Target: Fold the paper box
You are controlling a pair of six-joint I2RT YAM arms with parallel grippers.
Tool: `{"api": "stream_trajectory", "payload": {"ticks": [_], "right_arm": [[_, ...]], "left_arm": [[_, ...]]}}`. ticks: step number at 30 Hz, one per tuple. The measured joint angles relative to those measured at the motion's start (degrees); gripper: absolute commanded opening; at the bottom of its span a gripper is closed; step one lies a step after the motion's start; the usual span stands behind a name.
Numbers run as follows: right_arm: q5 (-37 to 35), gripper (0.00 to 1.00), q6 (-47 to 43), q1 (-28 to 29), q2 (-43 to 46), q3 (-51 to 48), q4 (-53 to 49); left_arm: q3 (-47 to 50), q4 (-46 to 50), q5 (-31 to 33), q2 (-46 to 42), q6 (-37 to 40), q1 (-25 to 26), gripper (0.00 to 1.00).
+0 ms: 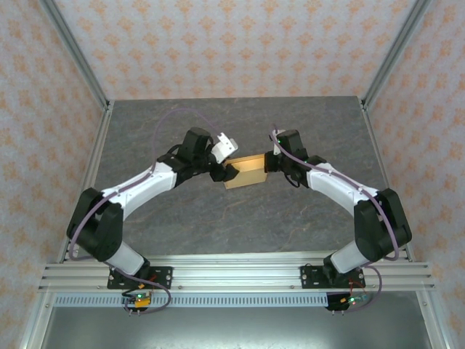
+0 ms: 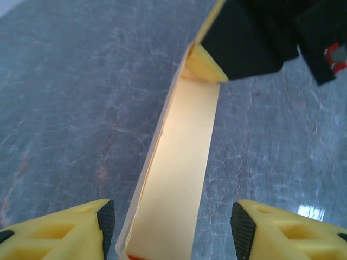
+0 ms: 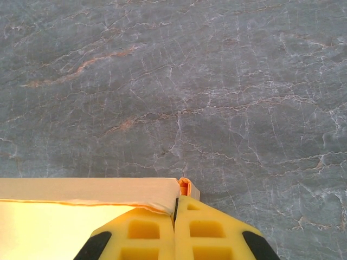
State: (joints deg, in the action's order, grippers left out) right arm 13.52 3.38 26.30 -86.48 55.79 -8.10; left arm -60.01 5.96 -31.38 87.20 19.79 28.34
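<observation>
One paper box (image 1: 245, 173); right end effector (image 3: 175, 205) pinching edge, left end effector (image 2: 173, 221) spread.

Overhead camera looks down; close wrist cameras share the paper box (image 2: 179, 179).

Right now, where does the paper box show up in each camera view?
Top external: paper box, middle of the picture.
Left wrist: paper box, bottom centre running up.
Right wrist: paper box, bottom left corner.
Shared landmark: grey veined table.
</observation>
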Motion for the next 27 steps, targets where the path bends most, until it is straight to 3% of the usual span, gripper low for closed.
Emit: {"api": "stream_trajectory", "payload": {"ticks": [4,10,14,20,25,27], "right_arm": [[-2.51,0.0,1.27,1.49,0.35,-0.92,1.29],[-6.78,0.0,4.66,2.95,1.95,-3.08,2.67],[-8.09,0.0,6.45,2.97,2.01,-3.19,2.64],[-10.64,0.0,8.26,3.93,2.01,-3.19,2.34],[-12.76,0.0,9.07,5.46,2.01,-2.78,1.53],[-13.29,0.0,9.53,5.6,1.99,-2.62,1.11]], "left_arm": [[4.07,-3.26,5.49,-3.87,-8.31,0.0,0.6],[10.27,-6.91,10.71,-10.21,-19.96,0.07,0.36],[10.45,-7.1,15.32,-10.54,-22.18,0.96,0.37],[10.23,-7.8,16.48,-6.19,-23.65,1.46,0.42],[7.61,-8.15,16.39,-2.58,-24.79,1.95,0.37],[6.4,-8.63,16.39,-1.53,-25.22,1.95,0.27]]}}
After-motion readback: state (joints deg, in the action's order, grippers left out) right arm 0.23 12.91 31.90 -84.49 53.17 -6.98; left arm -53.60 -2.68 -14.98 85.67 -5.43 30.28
